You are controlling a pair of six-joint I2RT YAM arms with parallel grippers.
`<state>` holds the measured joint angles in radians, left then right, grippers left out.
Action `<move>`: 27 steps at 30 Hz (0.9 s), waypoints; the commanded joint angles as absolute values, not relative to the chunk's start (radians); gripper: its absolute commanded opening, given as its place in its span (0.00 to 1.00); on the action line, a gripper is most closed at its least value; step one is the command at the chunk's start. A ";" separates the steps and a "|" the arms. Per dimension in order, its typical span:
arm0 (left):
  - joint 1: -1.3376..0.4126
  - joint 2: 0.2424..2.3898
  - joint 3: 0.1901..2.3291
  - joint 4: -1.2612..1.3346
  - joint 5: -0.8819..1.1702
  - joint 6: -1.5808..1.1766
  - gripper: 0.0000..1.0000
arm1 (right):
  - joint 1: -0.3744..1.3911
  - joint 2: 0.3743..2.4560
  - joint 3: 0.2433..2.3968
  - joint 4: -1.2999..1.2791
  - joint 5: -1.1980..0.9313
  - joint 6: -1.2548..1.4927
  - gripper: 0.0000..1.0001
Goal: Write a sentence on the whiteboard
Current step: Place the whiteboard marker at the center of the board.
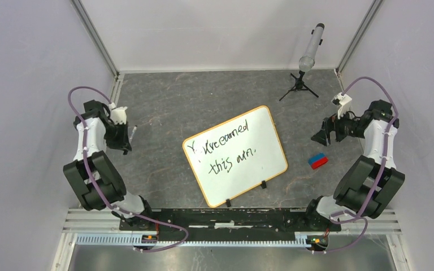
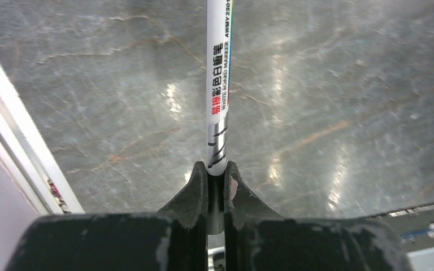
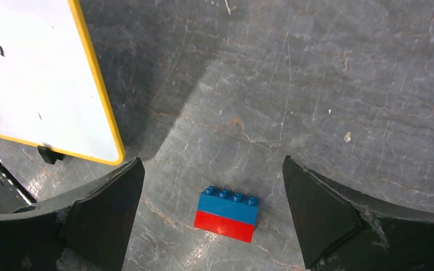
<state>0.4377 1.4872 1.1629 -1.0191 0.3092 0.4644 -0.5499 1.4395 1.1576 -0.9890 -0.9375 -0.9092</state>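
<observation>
Orange-tan frame, whiteboard (image 1: 235, 155): rests on the worktop (image 1: 175, 101) near its middle, turned askew, between the two arms and touching neither.
Clip feet (image 1: 228, 202): two, black, on the board's near edge.
Sentence (image 1: 226, 141): thin black handwriting in two slanted lines across the white face; the upper line starts near the left corner.
Left pincer (image 2: 217, 169): clamped on the white marker (image 2: 219, 84), well left of the board and over bare worktop; the printed barrel stands out straight ahead of the fingers.
Right pincer (image 3: 212, 161): spread wide with nothing between the fingers, held above the worktop to the right of the board.
Brick (image 3: 226, 213): blue layer on a red one, lying on the worktop below the right pincer's gap, just off the board's right corner.
Tripod (image 1: 298, 87): small, black, at the far right, carrying a tilted grey cylinder.
</observation>
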 commanded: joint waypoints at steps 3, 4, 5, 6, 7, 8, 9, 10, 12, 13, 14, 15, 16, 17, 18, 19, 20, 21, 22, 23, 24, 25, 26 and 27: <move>0.472 1.565 1.116 -0.798 0.176 0.503 0.02 | -0.552 1.406 1.121 -0.940 -0.878 -0.945 0.98; 0.472 1.577 1.109 -0.788 0.171 0.504 0.02 | -0.552 1.404 1.120 -0.944 -0.876 -0.949 0.98; 0.472 1.585 1.097 -0.770 0.162 0.502 0.02 | -0.552 1.401 1.119 -0.943 -0.874 -0.949 0.98; 0.472 1.591 1.083 -0.749 0.152 0.499 0.02 | -0.552 1.398 1.119 -0.941 -0.873 -0.948 0.98; 0.472 1.598 1.067 -0.724 0.139 0.495 0.03 | -0.552 1.395 1.117 -0.940 -0.873 -0.947 0.98; 0.472 1.608 1.054 -0.710 0.128 0.493 0.03 | -0.552 1.392 1.116 -0.940 -0.873 -0.946 0.98; 0.475 1.622 1.047 -0.695 0.125 0.489 0.05 | -0.552 1.391 1.114 -0.941 -0.875 -0.947 0.98; 0.477 1.639 1.040 -0.686 0.121 0.489 0.07 | -0.551 1.387 1.112 -0.947 -0.880 -0.956 0.98; 0.479 1.669 1.026 -0.661 0.106 0.481 0.07 | -0.551 1.385 1.111 -0.965 -0.889 -0.974 0.98; 0.479 1.680 1.021 -0.652 0.101 0.481 0.08 | -0.551 1.383 1.109 -0.967 -0.890 -0.975 0.98; 0.477 1.690 1.016 -0.644 0.097 0.482 0.09 | -0.549 1.379 1.106 -0.968 -0.889 -0.980 0.98; 0.478 1.698 1.013 -0.635 0.091 0.486 0.11 | -0.549 1.379 1.103 -0.969 -0.887 -0.980 0.98; 0.479 1.705 1.008 -0.627 0.081 0.488 0.14 | -0.549 1.377 1.103 -0.969 -0.884 -0.982 0.98; 0.479 1.711 1.006 -0.625 0.078 0.492 0.16 | -0.549 1.377 1.100 -0.967 -0.882 -0.983 0.98; 0.479 1.716 1.003 -0.626 0.076 0.496 0.20 | -0.548 1.378 1.099 -0.966 -0.879 -0.983 0.98; 0.479 1.717 0.998 -0.623 0.077 0.501 0.24 | -0.548 1.380 1.099 -0.966 -0.879 -0.983 0.98; 0.479 1.715 0.992 -0.619 0.078 0.503 0.29 | -0.548 1.383 1.098 -0.966 -0.878 -0.983 0.98; 0.478 1.714 0.987 -0.617 0.081 0.505 0.31 | -0.545 1.386 1.099 -0.966 -0.876 -0.983 0.98; 0.477 1.714 0.984 -0.618 0.086 0.508 0.33 | -0.542 1.387 1.099 -0.965 -0.872 -0.984 0.98; 0.478 1.713 0.982 -0.620 0.091 0.512 0.35 | -0.537 1.387 1.098 -0.962 -0.867 -0.983 0.98; 0.478 1.712 0.979 -0.621 0.093 0.514 0.37 | -0.534 1.386 1.097 -0.956 -0.863 -0.979 0.98; 0.477 1.713 0.979 -0.622 0.095 0.517 0.38 | -0.530 1.385 1.096 -0.952 -0.859 -0.976 0.98; 0.477 1.712 0.977 -0.624 0.095 0.521 0.39 | -0.527 1.382 1.095 -0.948 -0.852 -0.972 0.98; 0.476 1.711 0.976 -0.624 0.097 0.521 0.40 | -0.523 1.380 1.092 -0.945 -0.850 -0.970 0.98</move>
<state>0.4694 1.6974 1.0084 -0.6701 0.1070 0.4702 -0.5369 1.4059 1.0981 -0.9604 -0.8627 -0.9661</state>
